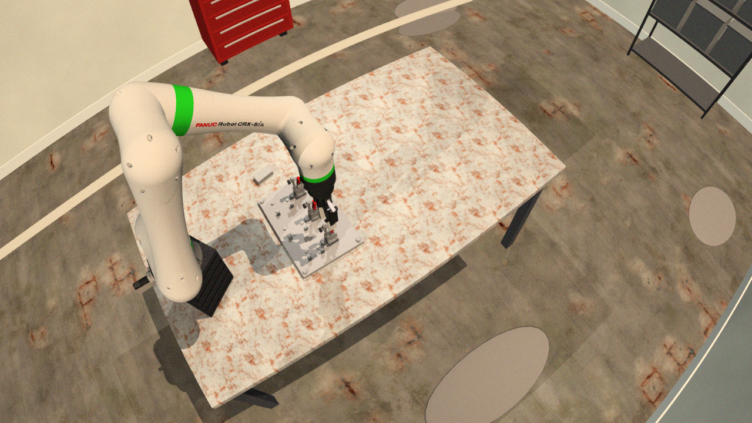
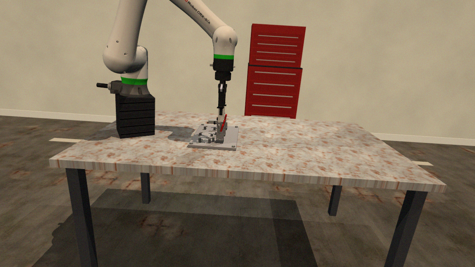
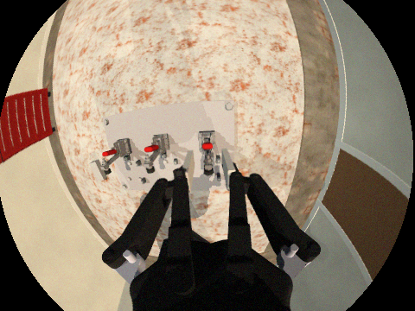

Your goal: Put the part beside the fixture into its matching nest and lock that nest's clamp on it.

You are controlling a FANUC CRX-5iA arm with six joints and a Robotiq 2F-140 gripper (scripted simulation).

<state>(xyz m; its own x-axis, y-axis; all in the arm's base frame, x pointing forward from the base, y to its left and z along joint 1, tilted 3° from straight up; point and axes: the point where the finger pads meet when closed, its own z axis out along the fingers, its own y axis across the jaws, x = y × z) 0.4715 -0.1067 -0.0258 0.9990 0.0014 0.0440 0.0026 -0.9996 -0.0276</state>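
The part (image 1: 262, 174) (image 3: 101, 169), a light grey block, lies on the table beyond the fixture's back edge. The fixture plate (image 1: 349, 236) (image 2: 232, 137) (image 3: 130, 118) carries three clamps with red handles. The front clamp (image 1: 330, 237) (image 3: 207, 151) shows its red handle end between my fingers in the wrist view. The middle clamp (image 1: 312, 211) (image 3: 161, 144) and the back clamp (image 1: 298, 187) (image 3: 124, 148) show raised red handles. My gripper (image 1: 331, 221) (image 2: 220, 120) (image 3: 207, 157) is partly open, low over the front clamp, one finger on each side, gripping nothing. Whether this clamp is locked cannot be told.
The middle clamp stands close to my fingers on the plate. Bolt heads (image 1: 358, 240) (image 3: 229, 105) sit at the plate's corners. Small pads and blocks stand on the robot's side of the clamps. A red cabinet (image 2: 274, 71) stands behind the table (image 2: 298, 159).
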